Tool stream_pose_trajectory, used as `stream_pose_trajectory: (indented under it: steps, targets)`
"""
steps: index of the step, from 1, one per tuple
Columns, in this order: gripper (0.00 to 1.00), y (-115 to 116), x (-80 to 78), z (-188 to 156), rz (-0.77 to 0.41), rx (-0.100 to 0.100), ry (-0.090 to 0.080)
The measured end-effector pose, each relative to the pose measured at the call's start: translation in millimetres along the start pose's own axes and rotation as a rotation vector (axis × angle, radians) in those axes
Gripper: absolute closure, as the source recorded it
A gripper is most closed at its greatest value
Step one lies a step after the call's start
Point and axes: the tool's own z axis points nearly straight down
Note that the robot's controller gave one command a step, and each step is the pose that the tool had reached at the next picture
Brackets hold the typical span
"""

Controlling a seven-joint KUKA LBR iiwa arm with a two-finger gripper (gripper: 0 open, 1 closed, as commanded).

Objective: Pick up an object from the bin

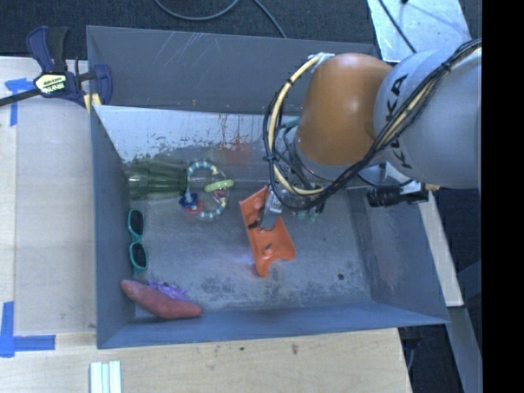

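My gripper [273, 205] comes down below the arm's orange cover, right of the bin's middle. Directly under and in front of it lies an orange flat plastic piece [268, 237] with an angular, folded shape. It touches or overlaps the gripper's tip, and I cannot see whether it is gripped. To the left, a ring of coloured beads [206, 190] rests on the floor near the back wall.
A green see-through bottle [157, 180] lies at the back left. Teal sunglasses [136, 237] lie along the left wall. A pinkish, potato-shaped thing [160, 300] with a small purple piece [169, 288] on it lies in the front left corner.
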Motion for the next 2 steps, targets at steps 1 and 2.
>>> stream_pose_trajectory:
  steps: [1, 2]
  targets:
    - [1.00, -3, 1.6, -12, -0.006, 0.007, 0.018]
    - [1.00, -2, -1.0, -30, -0.004, 0.005, 0.014]
